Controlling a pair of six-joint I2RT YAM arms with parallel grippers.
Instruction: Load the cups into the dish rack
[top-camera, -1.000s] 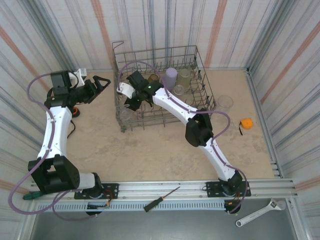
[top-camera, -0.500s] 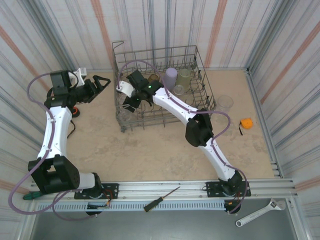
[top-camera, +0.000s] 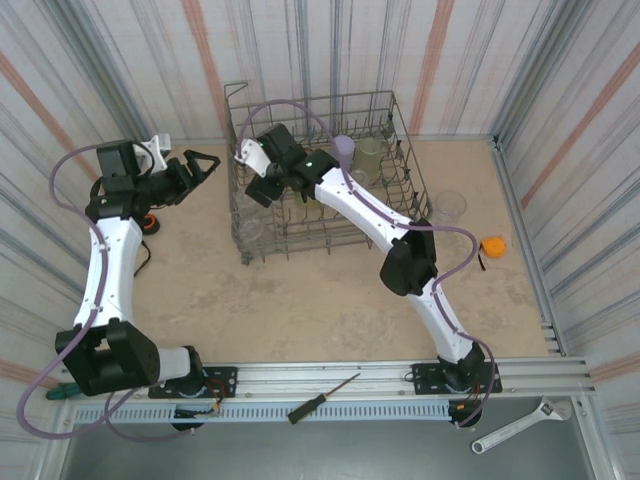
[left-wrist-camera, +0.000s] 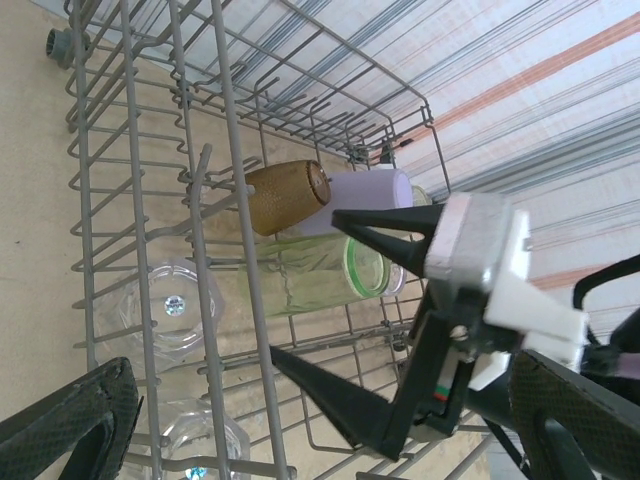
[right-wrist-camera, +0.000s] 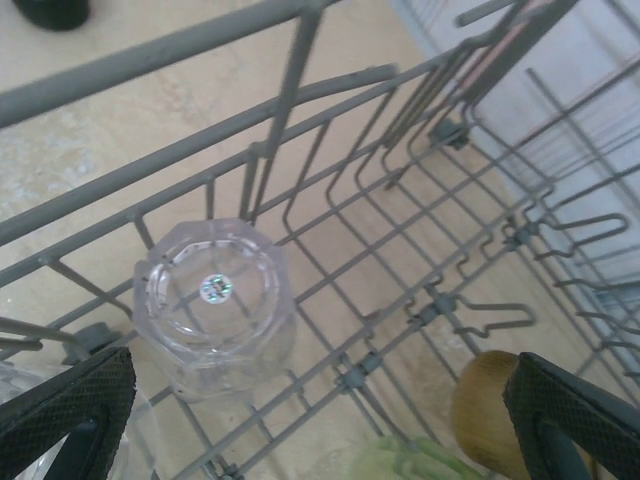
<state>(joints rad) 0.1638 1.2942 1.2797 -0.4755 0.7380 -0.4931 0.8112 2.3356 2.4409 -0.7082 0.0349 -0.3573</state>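
Observation:
The grey wire dish rack (top-camera: 400, 150) stands at the back of the table. Inside it are a lilac cup (top-camera: 343, 150), a yellow-green cup (top-camera: 372, 152), an amber cup (left-wrist-camera: 285, 196) and clear cups (left-wrist-camera: 170, 312). One clear cup (right-wrist-camera: 212, 300) stands upside down on the rack floor, below my right gripper (top-camera: 262, 172). That gripper hangs open over the rack's left half with nothing in it. My left gripper (top-camera: 197, 165) is open and empty, just left of the rack's side. Another clear cup (top-camera: 450, 205) stands on the table right of the rack.
A small orange object (top-camera: 492, 245) lies on the table at the right. An orange-and-black ring (top-camera: 150, 222) sits by the left arm. A screwdriver (top-camera: 322, 398) and a wrench (top-camera: 520, 425) lie at the near edge. Striped walls close in three sides.
My right gripper has opened off the clear cup in the rack's left part and risen back away from it. The left arm shifted slightly.

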